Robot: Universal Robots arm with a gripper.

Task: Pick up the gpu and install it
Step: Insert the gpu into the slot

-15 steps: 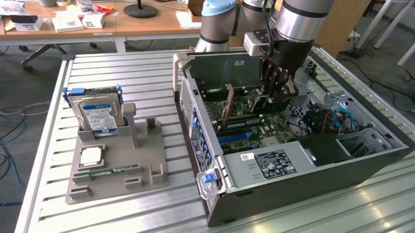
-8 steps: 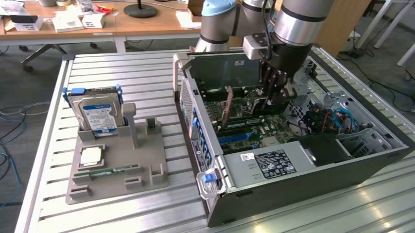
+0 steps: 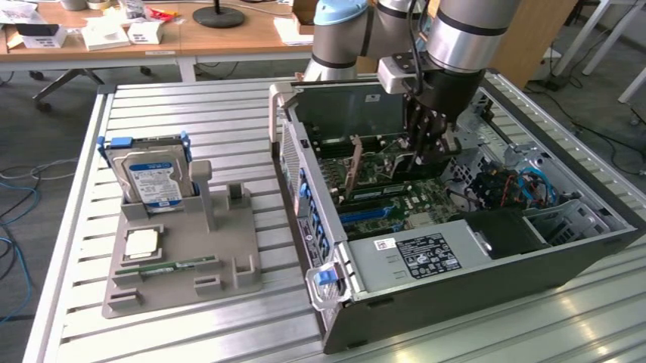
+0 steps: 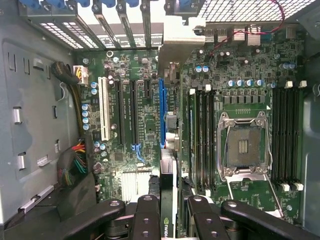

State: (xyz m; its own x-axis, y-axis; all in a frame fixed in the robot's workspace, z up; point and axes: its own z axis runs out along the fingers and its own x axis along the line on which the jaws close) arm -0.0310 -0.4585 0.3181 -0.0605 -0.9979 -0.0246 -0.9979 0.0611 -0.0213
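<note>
The gpu (image 4: 170, 150) stands on edge inside the open computer case (image 3: 565, 265), seen edge-on in the wrist view and lined up with the long blue slot (image 4: 161, 105) of the motherboard. In the exterior view the gpu's metal end bracket shows as a thin brownish piece upright over the motherboard. My gripper (image 3: 422, 155) reaches down into the case from above. Its black fingers (image 4: 148, 215) close on the card from both sides, so my gripper (image 4: 172, 202) is shut on the gpu. Whether the card's edge sits in the slot I cannot tell.
Memory sticks (image 4: 202, 140) and an empty processor socket (image 4: 245, 145) lie beside the card. A power supply (image 3: 424, 253) fills the case's near end. On the exterior view's left a grey holder (image 3: 232, 265) carries a hard drive (image 3: 151, 178), a processor chip (image 3: 141, 242) and a green memory stick (image 3: 166, 267).
</note>
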